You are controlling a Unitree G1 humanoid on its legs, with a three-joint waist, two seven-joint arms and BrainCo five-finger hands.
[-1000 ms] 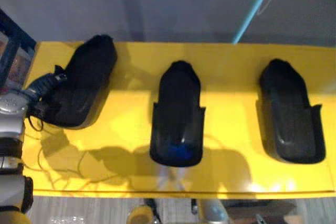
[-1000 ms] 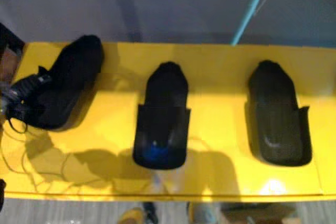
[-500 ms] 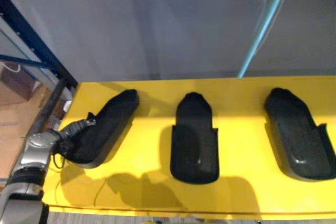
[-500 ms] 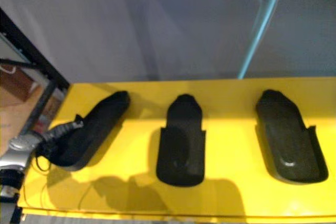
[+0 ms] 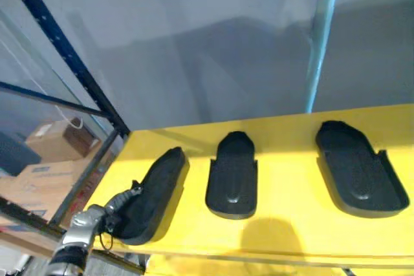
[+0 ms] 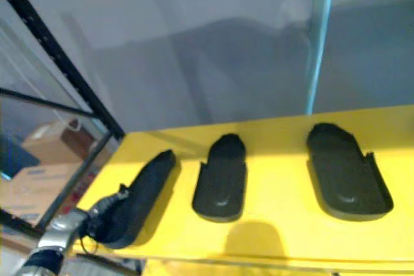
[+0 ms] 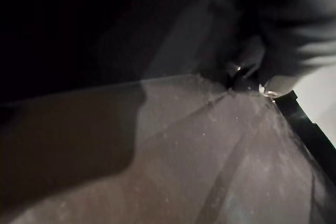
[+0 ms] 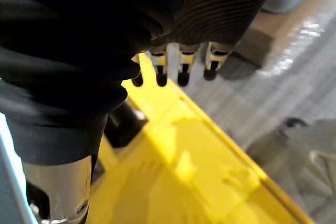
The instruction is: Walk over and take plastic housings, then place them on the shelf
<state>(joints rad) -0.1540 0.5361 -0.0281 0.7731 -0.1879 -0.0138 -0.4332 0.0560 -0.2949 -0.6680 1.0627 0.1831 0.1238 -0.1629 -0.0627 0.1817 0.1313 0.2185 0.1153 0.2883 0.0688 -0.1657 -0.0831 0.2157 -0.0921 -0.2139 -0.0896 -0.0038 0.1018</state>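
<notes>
Housings: three black plastic shells in a row, namely the left housing point(image 5: 155, 192), at the yellow shelf and touched by my left hand, and the middle housing point(image 5: 233, 176) and right housing point(image 5: 359, 176), which lie on the shelf, each apart from the next.
Left hand point(image 5: 119, 206): at the near end of the left housing and touching it. Its fingers are hidden by the shell, so I cannot tell whether they grip (its own wrist view is too dark to help).
Right hand point(image 8: 185, 62): hangs over the yellow shelf's edge, fingers relaxed and holding nothing.
Backdrop: dark blue rack upright point(image 5: 65, 50) at left, cardboard boxes point(image 5: 55, 140) beyond it.
</notes>
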